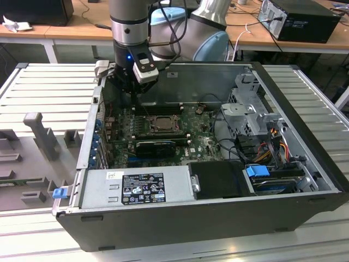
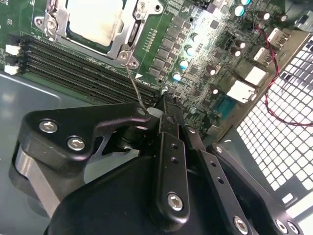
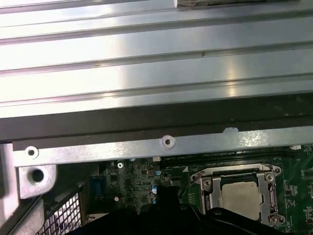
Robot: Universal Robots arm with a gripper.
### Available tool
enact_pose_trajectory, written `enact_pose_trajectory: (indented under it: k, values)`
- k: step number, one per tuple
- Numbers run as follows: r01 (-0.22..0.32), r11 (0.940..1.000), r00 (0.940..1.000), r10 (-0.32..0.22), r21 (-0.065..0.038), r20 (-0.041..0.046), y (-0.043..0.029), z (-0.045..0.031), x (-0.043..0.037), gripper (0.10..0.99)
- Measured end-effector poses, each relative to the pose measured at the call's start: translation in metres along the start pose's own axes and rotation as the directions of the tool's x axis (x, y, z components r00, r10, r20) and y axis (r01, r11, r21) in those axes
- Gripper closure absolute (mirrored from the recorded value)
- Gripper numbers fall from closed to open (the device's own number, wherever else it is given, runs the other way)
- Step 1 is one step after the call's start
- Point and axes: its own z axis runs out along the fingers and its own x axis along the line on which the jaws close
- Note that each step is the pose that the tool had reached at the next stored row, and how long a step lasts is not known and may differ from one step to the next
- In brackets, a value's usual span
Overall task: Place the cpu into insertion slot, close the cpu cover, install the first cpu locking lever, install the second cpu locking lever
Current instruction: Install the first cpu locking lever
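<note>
The cpu [image 2: 95, 19] is seated in the insertion slot [image 1: 143, 125], framed by the lowered cpu cover [image 2: 128, 36]. A thin locking lever [image 2: 133, 81] runs from the cover's corner to the gripper [image 2: 152, 108], which is clamped on its free end. The motherboard [image 2: 205, 54] lies inside the open computer case [image 1: 218, 213] on the desk [image 1: 49, 93].

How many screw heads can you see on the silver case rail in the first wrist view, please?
2. One screw head sits at the end of the rail, beside the holed bracket; the other is farther along, toward the cpu. More may lie outside the picture.
</note>
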Motion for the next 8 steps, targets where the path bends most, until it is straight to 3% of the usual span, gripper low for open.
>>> enact_pose_trajectory:
  k: [8]
  values:
    - [0.0,1.0,1.0,0.0,0.0,0.0,0.0012,0.0003,-0.0095,0.98]
